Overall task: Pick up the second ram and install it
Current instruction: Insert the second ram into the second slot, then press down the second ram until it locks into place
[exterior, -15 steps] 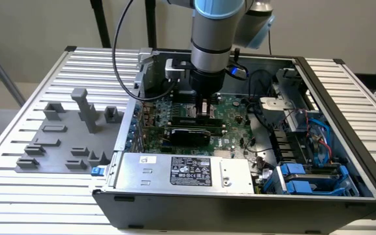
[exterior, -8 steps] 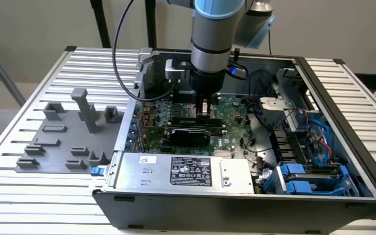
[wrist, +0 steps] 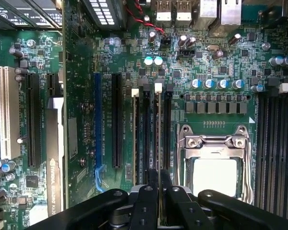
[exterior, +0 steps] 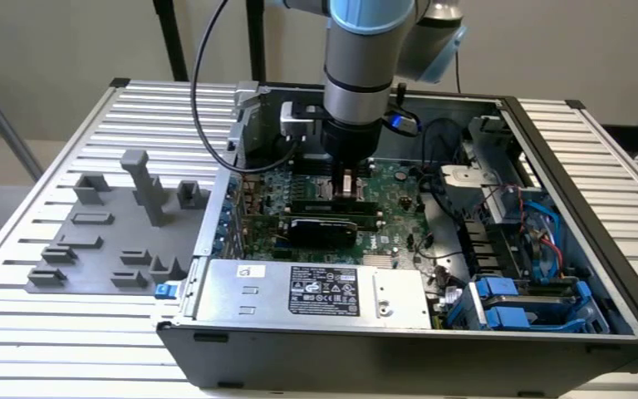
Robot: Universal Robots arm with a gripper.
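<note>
The gripper hangs straight down inside the open case, low over the motherboard, so that whatever it carries meets the slots squarely. In the wrist view its fingers are drawn close together on a thin edge-on stick, the second ram, which runs away from the camera along a memory slot just beside the CPU socket. Held by its top edge, the stick stays upright and parallel to the slot walls (the white latch at the far end sits right at its tip). I judge it to be in or nearly in the slot; how deep it is seated cannot be told. The black card lies nearer the power supply, clear of the arm's path. The grey fixture sits outside on the table.
</note>
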